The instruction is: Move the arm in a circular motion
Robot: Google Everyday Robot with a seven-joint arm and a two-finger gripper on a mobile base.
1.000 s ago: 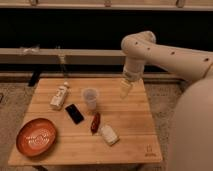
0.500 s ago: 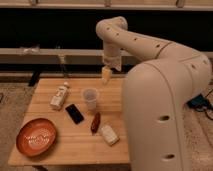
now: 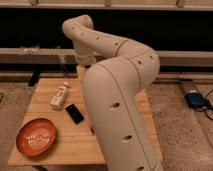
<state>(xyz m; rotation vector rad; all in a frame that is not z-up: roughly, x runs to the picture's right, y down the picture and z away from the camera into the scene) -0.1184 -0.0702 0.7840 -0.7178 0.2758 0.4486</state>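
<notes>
As the arm (image 3: 117, 100) fills the middle and right of the view, we see it as a chain of thick cream-white tubes dotted with small dark round holes. Its bulkiest segment rises from the near right, in front of the table (image 3: 47, 150), and hides most of the table's right half. From a rounded elbow above that, it runs up and to the left, bends again at the top, and turns down toward the table's far edge. At its end the gripper (image 3: 79, 71) shows as a pale yellowish piece hanging over that far edge, partly hidden behind the thick segment. We cannot tell whether it is open or closed.

On the wooden table, a white bottle (image 3: 59, 96) lies on its side toward the far left. It is nearer to us than the gripper, a little to its left and apart from it. We cannot read any writing or brand on the bottle. A black phone (image 3: 75, 113) lies flat just nearer than the bottle, close to the arm's left edge, with its face dark and no logo that we can make out. An orange-red bowl (image 3: 36, 136) sits at the near left corner, well apart from the gripper, with a paler pattern inside.

On the floor to the right of the table, a blue thing (image 3: 196, 99) rests beside a dark cable. Behind the table, a pale ledge (image 3: 180, 55) runs across a dark wall.
</notes>
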